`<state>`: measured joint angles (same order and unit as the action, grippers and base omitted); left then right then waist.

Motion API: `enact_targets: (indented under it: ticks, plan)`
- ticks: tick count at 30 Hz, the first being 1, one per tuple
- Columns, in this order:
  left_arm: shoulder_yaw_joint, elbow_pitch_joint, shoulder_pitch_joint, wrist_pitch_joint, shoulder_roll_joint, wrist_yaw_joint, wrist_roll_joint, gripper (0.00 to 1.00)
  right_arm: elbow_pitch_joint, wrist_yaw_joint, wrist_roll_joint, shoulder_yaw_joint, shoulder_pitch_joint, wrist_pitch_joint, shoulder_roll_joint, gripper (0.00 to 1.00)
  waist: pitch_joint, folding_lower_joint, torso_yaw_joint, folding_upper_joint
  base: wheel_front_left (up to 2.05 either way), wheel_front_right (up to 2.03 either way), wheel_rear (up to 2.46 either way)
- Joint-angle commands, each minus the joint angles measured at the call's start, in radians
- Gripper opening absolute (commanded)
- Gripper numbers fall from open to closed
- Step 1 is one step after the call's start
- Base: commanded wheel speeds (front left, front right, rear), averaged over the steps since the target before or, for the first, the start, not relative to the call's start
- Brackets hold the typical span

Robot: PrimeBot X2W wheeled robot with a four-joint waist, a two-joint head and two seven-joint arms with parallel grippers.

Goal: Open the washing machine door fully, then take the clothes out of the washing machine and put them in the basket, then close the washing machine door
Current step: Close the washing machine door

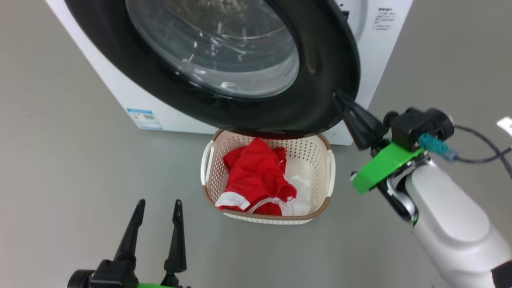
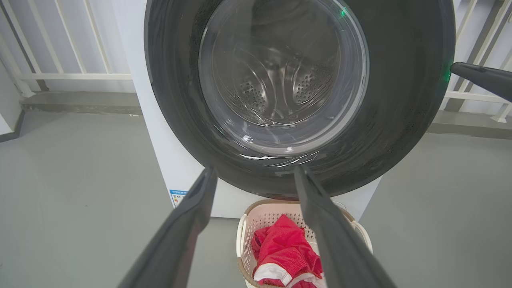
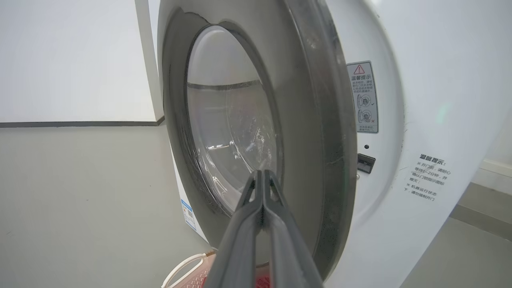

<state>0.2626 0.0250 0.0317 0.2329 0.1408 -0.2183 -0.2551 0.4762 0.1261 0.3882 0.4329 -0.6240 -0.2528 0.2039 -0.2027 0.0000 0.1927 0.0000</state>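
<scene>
Washing machine door [image 1: 320, 72]: wide rim of glossy black plastic. Glass window [image 1: 224, 52]: clear, shiny, streaked with reflections. Washing machine [image 1: 384, 60] body: smooth white, satin sheen. Drum [image 2: 256, 92]: perforated bright metal. Clothes [image 1: 256, 172]: soft red cloth, white trim, crumpled. Basket [image 1: 218, 176]: cream perforated plastic, brown woven-look rim. Floor [image 1: 80, 180]: grey, matt, smooth. Left gripper [image 1: 159, 204], right gripper [image 1: 338, 96]: dark matt fingers. Bracket [image 1: 380, 164]: bright green plastic. Forearm [image 1: 452, 216]: glossy white shell.

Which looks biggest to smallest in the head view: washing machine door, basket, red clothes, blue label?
1. washing machine door, though nearer the camera and cut off by the frame
2. basket
3. red clothes, lying inside it
4. blue label
</scene>
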Motion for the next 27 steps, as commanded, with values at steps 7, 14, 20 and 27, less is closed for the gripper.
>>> enact_targets:
  ticks: [7,14,20,27]
  plan:
    - [-0.030,0.005,0.062,0.023,-0.006,0.014,0.006,1.00,0.022,0.005,0.050,0.019,-0.105,-0.009,0.010,0.00,-0.053,0.0000,0.036,0.0000,0.00,0.00,0.00]
    - [-0.031,-0.004,0.075,0.027,-0.017,0.020,0.007,1.00,0.039,0.005,0.062,0.014,-0.148,-0.009,0.018,0.00,-0.065,0.0000,0.044,0.0000,0.00,0.00,0.00]
    - [-0.035,-0.006,0.082,0.028,-0.025,0.026,0.010,1.00,0.046,0.005,0.074,0.004,-0.172,-0.009,0.021,0.00,-0.076,0.0000,0.045,0.0000,0.00,0.00,0.00]
    - [-0.038,0.001,0.088,0.029,-0.035,0.036,0.023,1.00,0.060,0.005,0.088,-0.006,-0.197,-0.009,0.031,0.00,-0.094,0.0000,0.053,0.0000,0.00,0.00,0.00]
